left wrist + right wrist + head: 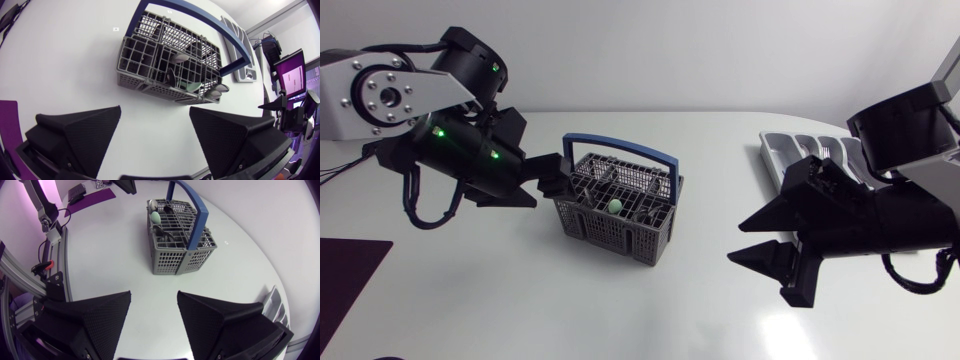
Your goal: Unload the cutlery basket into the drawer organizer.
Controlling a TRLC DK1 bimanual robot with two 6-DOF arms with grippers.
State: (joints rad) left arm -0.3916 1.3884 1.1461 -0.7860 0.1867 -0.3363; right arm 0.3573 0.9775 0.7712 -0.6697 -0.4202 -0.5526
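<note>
White surface point(520, 300), glossy and rounded at its far edge, carries a dark purple mat point(345, 270) at its near left corner. Near the middle stands the grey cutlery basket point(620, 205) with a blue handle point(620, 148); spoons point(216, 91) and a green-tipped piece point(616, 206) are in its compartments. The left end effector point(555, 180) sits just beside the basket's left wall, fingers spread and grasping nothing. The drawer organizer point(790, 148) lies at the far right, partly hidden by the right arm. The right end effector point(758, 243) hangs well apart from the basket, released and empty.
</note>
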